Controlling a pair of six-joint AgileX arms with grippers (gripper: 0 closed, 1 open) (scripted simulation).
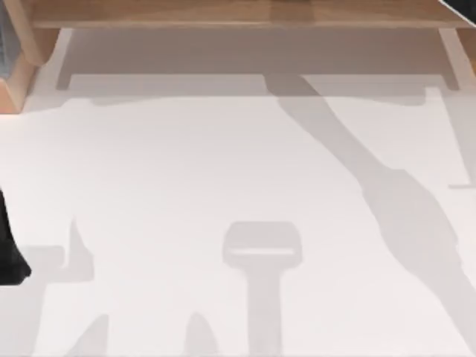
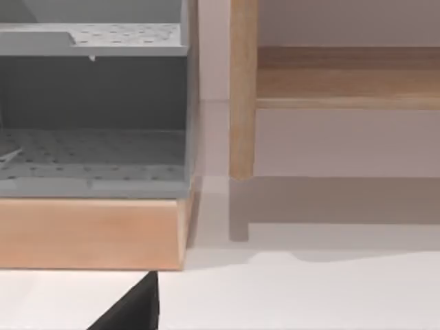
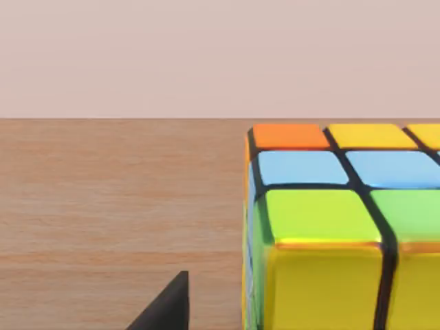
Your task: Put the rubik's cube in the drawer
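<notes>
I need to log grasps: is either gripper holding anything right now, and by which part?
No, neither gripper is holding anything. The rubik's cube sits on a wooden surface near the right gripper.

Bright, even light; soft grey arm shadows cross the white table (image 1: 186, 171).

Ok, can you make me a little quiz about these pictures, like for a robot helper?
1. True or false: the rubik's cube sits on a wooden surface.
2. What colour is the drawer unit inside? A grey, B red, C green.
3. Fill in: the table top is ____.
Key: 1 true; 2 A; 3 white.
</notes>
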